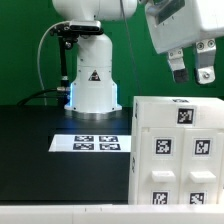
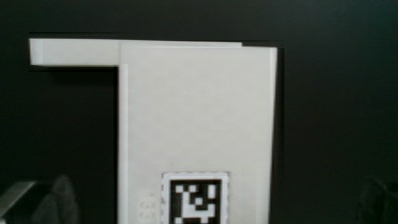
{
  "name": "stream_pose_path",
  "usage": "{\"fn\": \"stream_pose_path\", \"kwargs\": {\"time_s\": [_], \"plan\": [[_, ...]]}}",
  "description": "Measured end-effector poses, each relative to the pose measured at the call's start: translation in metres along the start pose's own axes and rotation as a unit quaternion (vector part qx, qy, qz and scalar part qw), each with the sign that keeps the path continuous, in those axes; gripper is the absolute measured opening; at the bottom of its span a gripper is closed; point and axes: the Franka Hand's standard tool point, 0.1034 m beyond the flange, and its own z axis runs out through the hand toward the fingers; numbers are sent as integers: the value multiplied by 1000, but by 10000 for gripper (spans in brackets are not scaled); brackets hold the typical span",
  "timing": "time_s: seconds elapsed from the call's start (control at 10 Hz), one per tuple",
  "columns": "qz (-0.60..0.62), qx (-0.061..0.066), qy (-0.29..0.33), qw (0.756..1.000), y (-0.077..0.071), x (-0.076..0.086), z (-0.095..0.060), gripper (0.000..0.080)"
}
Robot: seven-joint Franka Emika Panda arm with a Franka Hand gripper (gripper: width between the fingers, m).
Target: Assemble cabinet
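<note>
A white boxy cabinet piece (image 1: 178,160) with several black-and-white tags stands on the black table at the exterior view's right, close to the camera. My gripper (image 1: 192,70) hangs high above it, open and empty, with both fingers apart. In the wrist view a long white cabinet piece (image 2: 196,110) with a short tab at one end and one tag (image 2: 196,198) lies below the gripper, against the black table. Two dark fingertips show faintly beside it; nothing is between the fingers.
The white robot base (image 1: 92,85) with a triangle sticker stands at the back. The marker board (image 1: 90,143) lies flat on the black table in front of it. A light table edge runs along the front.
</note>
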Motion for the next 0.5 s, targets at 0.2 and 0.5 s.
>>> {"fn": "stream_pose_path", "kwargs": {"time_s": [0.2, 0.5], "plan": [[-1, 0, 0, 1000, 0, 0, 0, 796], [-2, -1, 0, 1000, 0, 0, 1, 796]]}}
